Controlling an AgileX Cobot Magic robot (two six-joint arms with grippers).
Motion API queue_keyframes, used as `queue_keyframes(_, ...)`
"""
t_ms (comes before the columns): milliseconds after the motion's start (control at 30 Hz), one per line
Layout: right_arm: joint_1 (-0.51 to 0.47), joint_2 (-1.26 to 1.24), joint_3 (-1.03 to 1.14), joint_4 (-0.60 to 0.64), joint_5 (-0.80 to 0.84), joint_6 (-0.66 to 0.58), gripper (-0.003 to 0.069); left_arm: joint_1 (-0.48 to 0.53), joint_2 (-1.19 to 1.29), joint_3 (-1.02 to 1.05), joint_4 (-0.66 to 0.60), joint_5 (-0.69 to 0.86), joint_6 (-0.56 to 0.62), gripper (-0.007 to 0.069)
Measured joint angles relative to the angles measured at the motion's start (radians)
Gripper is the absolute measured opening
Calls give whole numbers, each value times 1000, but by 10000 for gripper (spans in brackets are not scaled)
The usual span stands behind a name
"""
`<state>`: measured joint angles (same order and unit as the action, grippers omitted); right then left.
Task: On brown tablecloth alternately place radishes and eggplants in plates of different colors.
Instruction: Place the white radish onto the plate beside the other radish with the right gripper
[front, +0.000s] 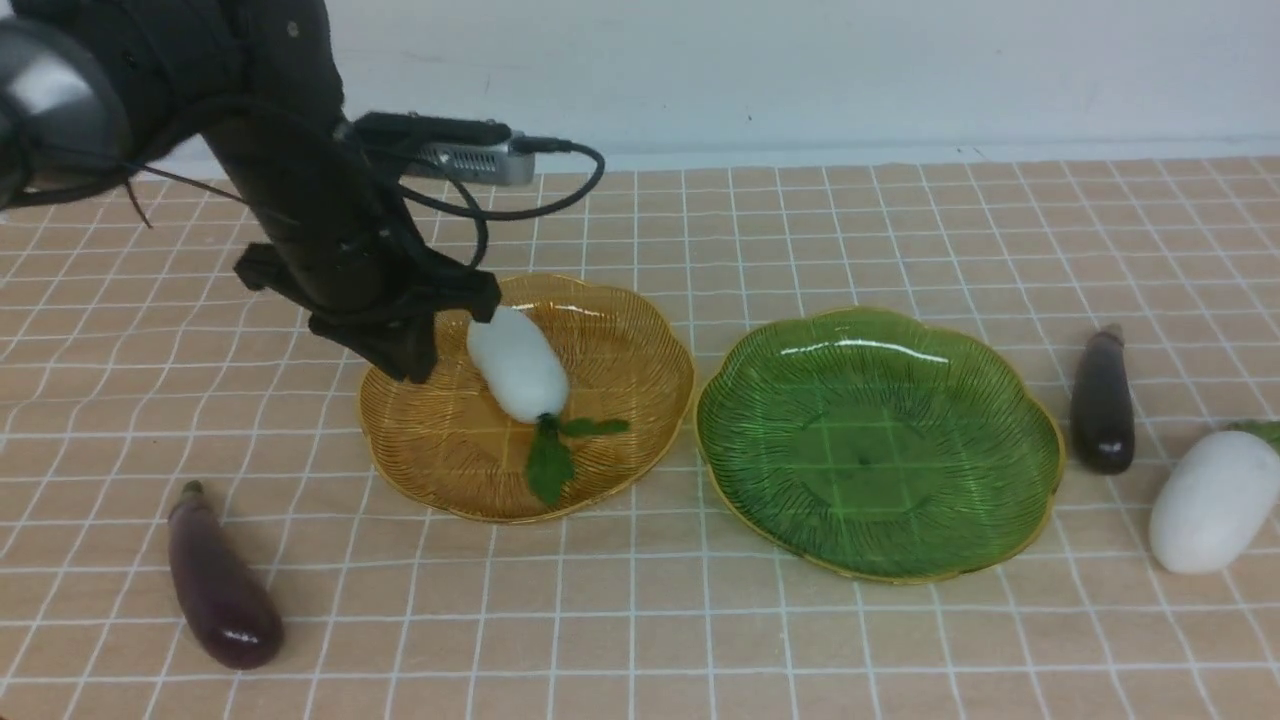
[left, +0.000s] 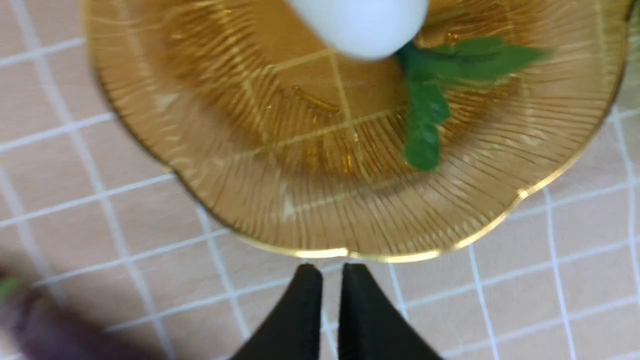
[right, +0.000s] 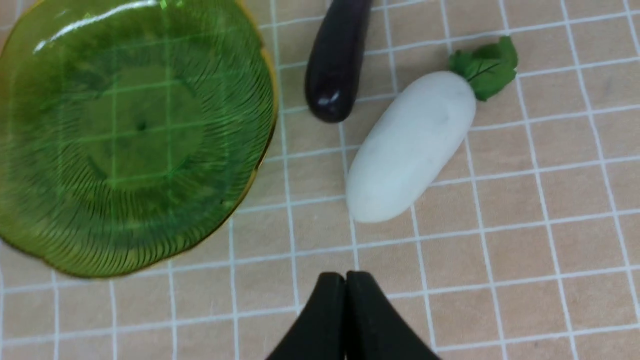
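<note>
A white radish (front: 517, 365) lies in the amber plate (front: 625, 335); it is smooth and oblong, and fatter than the eggplants; in the front view its green leaves (front: 550, 462) point to about 6 o'clock and its blunt end to about 11 o'clock, just beside the black left arm. The left fingers (left: 305, 305) stand narrow, with only a thin slit between them and nothing in it; in the left wrist view they hang at the plate's gold rim, apart from the radish.

The green plate (front: 880, 440) is ribbed and scalloped, with a gold rim; it sits at 3 o'clock of the amber plate, almost touching it; the grid of the brown tablecloth (front: 900, 240) shows through it.

An eggplant (front: 220, 590), glossy, dark purple and slim, lies on the cloth at 7 o'clock of the amber plate; a second eggplant (front: 1102, 405) lies at 3 o'clock of the green plate; a second radish (front: 1210, 500) lies at 4 o'clock of it, just beside this eggplant.

The right fingers (right: 325, 310) are pressed together and hold nothing; they hang above the cloth near the second radish.
</note>
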<state>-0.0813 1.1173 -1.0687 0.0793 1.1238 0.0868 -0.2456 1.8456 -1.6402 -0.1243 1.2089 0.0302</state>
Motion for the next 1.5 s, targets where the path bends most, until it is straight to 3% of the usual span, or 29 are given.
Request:
queue_keyframes(67, -46, 58, -29, 7, 0, 2, -15, 0, -42, 1, 6, 13, 7, 15)
queue_keyframes(200, -137, 161, -57, 47, -12, 5, -8, 0, -155, 55, 2, 14, 18, -3)
queue_keyframes(333, -186, 268, -63, 113, -73, 5, 59, 0, -295, 164, 1, 16, 37, -3)
queue_keyframes(400, -186, 328, -64, 143, -136, 4, 136, 0, -374, 230, -6, 4, 40, -3)
queue_keyframes(600, -151, 531, -64, 161, -302, 2, 526, 0, -506, 377, -14, -42, 41, -3)
queue_keyframes(700, -135, 627, -65, 163, -344, 4, 662, 0, -516, 404, -14, -44, 41, -3)
queue_keyframes(733, -133, 655, -69, 163, -346, 4, 678, 0, -516, 407, -14, -43, 41, -3)
queue_keyframes(933, -131, 765, -74, 165, -371, 4, 681, 0, -516, 408, -14, -43, 42, -3)
queue_keyframes(1100, -131, 769, -92, 165, -355, -24, 545, 0, -516, 408, -14, -43, 42, -3)
queue_keyframes(1267, -130, 708, -192, 176, -239, -87, 549, 0, -516, 408, -14, -38, 42, -3)
queue_keyframes(1367, -88, 590, -255, 319, -199, -95, 549, 0, -516, 408, -14, -37, 42, -3)
queue_keyframes(1500, 93, 539, -286, 584, -280, -223, 549, 0, -516, 408, -14, -40, 42, -3)
